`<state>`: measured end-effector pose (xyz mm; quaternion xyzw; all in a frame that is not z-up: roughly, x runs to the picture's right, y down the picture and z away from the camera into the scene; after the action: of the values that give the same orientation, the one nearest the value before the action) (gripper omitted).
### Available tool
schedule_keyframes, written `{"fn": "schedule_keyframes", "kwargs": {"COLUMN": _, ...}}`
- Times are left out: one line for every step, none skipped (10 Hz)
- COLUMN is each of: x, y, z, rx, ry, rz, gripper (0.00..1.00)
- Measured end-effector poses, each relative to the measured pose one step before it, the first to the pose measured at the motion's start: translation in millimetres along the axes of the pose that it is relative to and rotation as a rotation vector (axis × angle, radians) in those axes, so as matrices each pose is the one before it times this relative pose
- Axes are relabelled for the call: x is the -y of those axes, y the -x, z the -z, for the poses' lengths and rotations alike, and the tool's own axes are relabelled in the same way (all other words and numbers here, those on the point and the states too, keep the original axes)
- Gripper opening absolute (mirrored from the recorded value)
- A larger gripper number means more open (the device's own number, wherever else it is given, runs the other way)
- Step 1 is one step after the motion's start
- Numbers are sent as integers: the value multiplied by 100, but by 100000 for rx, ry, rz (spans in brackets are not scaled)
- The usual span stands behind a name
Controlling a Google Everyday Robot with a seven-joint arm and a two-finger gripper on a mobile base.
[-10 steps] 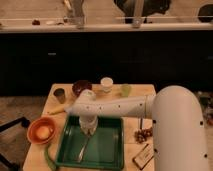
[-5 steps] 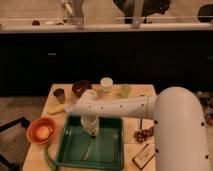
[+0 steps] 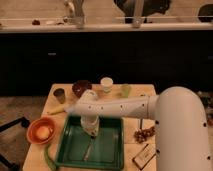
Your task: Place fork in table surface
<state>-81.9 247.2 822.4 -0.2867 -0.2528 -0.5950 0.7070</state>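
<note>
The white gripper (image 3: 90, 133) hung with closed jaws over the green rectangular plastic tray (image 3: 111, 156), touching the slim silver metal fork (image 3: 88, 148) inside it.

- I can read no text, label, brand or number anywhere from here.
- My hand (image 3: 90, 133), closed, hangs low over the green tray (image 3: 116, 158); it carries no marking.
</note>
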Motion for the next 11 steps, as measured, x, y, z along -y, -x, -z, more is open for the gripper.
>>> {"fn": "schedule_keyframes", "kwargs": {"x": 21, "y": 198, "z": 573, "rx": -1298, "ry": -645, "rz": 223, "gripper": 0}}
{"fn": "schedule_keyframes", "kwargs": {"x": 214, "y": 280, "z": 1128, "rx": -1964, "ry": -1258, "rz": 357, "gripper": 0}}
{"fn": "schedule_keyframes", "kwargs": {"x": 88, "y": 219, "z": 884, "rx": -1687, "ry": -575, "rz": 290, "gripper": 0}}
{"fn": "schedule_keyframes", "kwargs": {"x": 87, "y": 186, "z": 712, "rx": -1490, "ry": -264, "rz": 404, "gripper": 0}}
{"fn": "schedule_keyframes", "kwargs": {"x": 64, "y": 60, "z": 678, "rx": -1394, "ry": -164, "rz": 283, "gripper": 0}}
{"fn": "schedule_keyframes", "kwargs": {"x": 153, "y": -84, "z": 1034, "rx": -1928, "ry": -270, "rz": 369, "gripper": 0}}
{"fn": "schedule_keyframes", "kwargs": {"x": 73, "y": -138, "z": 550, "rx": -935, "ry": 25, "rz": 169, "gripper": 0}}
{"fn": "schedule_keyframes", "kwargs": {"x": -34, "y": -212, "z": 859, "rx": -1192, "ry": 745, "rz": 214, "gripper": 0}}
{"fn": "schedule_keyframes", "kwargs": {"x": -56, "y": -296, "z": 549, "rx": -804, "ry": 712, "rz": -116, "gripper": 0}}
{"fn": "schedule_keyframes", "kwargs": {"x": 136, "y": -266, "z": 492, "rx": -672, "ry": 694, "rz": 111, "gripper": 0}}
{"fn": "schedule_keyframes", "kwargs": {"x": 204, "y": -226, "z": 390, "rx": -564, "ry": 403, "rz": 210, "gripper": 0}}
